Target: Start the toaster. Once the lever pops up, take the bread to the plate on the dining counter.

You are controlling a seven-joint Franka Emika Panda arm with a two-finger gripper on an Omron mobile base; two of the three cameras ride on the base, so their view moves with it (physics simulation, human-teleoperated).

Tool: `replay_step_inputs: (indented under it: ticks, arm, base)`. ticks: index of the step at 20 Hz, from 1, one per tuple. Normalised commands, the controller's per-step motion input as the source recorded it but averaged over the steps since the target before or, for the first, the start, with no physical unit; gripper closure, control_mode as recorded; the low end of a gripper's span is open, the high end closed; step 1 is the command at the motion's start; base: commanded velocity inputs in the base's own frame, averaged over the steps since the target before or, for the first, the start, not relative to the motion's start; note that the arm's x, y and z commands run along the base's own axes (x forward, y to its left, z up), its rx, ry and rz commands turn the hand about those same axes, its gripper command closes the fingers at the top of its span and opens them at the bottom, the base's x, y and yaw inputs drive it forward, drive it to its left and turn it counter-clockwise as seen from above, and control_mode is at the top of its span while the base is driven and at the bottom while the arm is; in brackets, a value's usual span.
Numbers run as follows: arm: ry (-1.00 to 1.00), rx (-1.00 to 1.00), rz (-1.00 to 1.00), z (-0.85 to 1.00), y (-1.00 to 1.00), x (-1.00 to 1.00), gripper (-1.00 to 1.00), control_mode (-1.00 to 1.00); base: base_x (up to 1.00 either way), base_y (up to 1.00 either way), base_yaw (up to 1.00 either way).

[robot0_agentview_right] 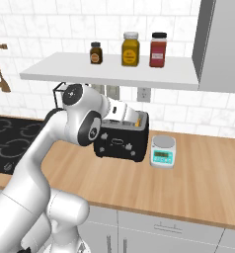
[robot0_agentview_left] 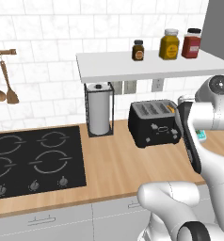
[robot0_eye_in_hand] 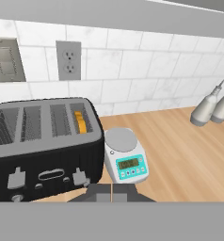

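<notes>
Gripper clenched empty, poised before toaster lever | bread in rightmost slot | scale beside

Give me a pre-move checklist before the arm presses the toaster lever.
1. Tan bread slice sits in the rightmost slot of the black boxy four-slot toaster: ok.
2. Gripper shut, holding nothing: ok.
3. Gripper on a lever: not ok; it hovers in front of the toaster.
4. Levers down: cannot tell.
5. White kitchen scale stands close beside the toaster's right side, near the path: not ok.
</notes>
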Motion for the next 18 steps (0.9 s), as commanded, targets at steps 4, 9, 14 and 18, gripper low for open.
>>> replay_step_inputs:
  ticks: [4, 9, 14, 18]
  arm:
    - [0.00, 0.00, 0.00, 0.00, 0.00, 0.00, 1.00, -1.00]
    - [0.00, 0.00, 0.00, 0.00, 0.00, 0.00, 1.00, -1.00]
    - [0.00, 0.00, 0.00, 0.00, 0.00, 0.00, 1.00, -1.00]
    - [0.00, 0.00, 0.00, 0.00, 0.00, 0.00, 1.00, -1.00]
  base:
    - [0.00, 0.00, 0.00]
    - [0.00, 0.00, 0.00]
    - [0.00, 0.00, 0.00]
    - [0.00, 0.00, 0.00]
